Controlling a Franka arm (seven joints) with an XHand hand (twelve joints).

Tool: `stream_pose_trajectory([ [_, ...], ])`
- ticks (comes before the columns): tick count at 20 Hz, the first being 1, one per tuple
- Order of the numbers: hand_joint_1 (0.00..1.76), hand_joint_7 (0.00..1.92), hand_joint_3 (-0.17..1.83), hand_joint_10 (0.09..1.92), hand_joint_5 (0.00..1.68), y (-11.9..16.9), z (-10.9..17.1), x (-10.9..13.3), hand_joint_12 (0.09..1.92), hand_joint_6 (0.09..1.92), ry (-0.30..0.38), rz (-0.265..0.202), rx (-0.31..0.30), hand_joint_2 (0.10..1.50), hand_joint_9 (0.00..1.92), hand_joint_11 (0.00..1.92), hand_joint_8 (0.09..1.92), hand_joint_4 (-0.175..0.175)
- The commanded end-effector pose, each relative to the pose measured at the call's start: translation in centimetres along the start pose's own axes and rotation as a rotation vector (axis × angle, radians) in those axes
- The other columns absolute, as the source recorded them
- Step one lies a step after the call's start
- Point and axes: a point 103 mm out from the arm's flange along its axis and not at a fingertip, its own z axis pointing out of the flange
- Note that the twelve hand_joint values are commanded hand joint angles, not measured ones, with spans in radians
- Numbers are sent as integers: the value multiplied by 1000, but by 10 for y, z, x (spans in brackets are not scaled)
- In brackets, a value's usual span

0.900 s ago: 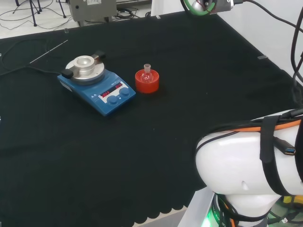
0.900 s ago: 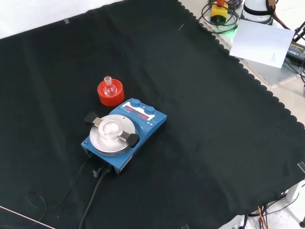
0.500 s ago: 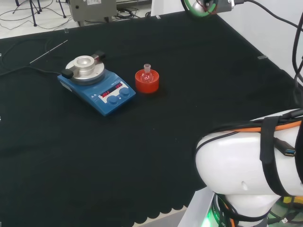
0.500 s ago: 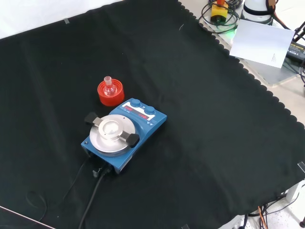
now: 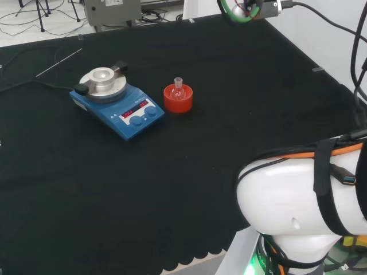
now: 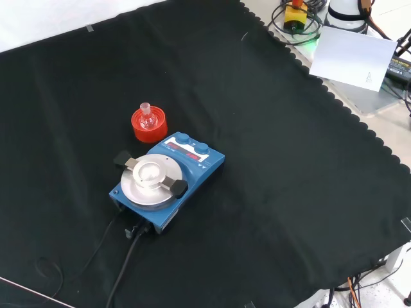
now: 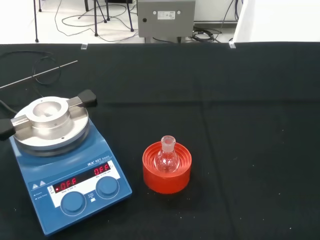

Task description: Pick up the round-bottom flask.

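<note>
In the head view, the arm's big white link sits closest, low at about 4 o'clock, with black straps and an orange band across it. Past it, the tabletop is covered in black cloth. Farther off, near the middle of the cloth, a blue stirrer plate lies flat with a round silver top, two blue knobs and red lights on its front. Just beside it, at its 3 o'clock in the head view, a red ribbed stand rests on the cloth. The small clear round-bottom flask sits upright in that stand, its short neck pointing up. In the front view, the flask and its stand are at 11 o'clock from the plate, close to it but not touching. A black cable runs from the plate toward 7 o'clock. I cannot tell how the fingers are set. Farthest off, a thin metal rod lies on the cloth, and a grey box stands behind the tabletop's far edge.
</note>
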Motion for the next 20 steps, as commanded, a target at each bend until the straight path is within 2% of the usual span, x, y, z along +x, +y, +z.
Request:
stream_pose_trajectory([
  [1, 283, 254, 217, 569, 377, 11, 25, -4, 1067, 87, 53, 30, -8, 1193, 277, 0, 462, 6],
  [7, 383, 278, 217, 583, 411, 39, 58, -11, 1163, 87, 101, 65, 6, 1144, 310, 0, 481, -3],
  [14, 400, 280, 225, 587, 424, 110, 110, -15, 1179, 87, 164, 50, 11, 1138, 317, 0, 486, -8],
  [20, 416, 279, 231, 590, 428, 156, 145, -18, 1184, 87, 201, 58, 52, 1131, 321, 0, 491, -11],
])
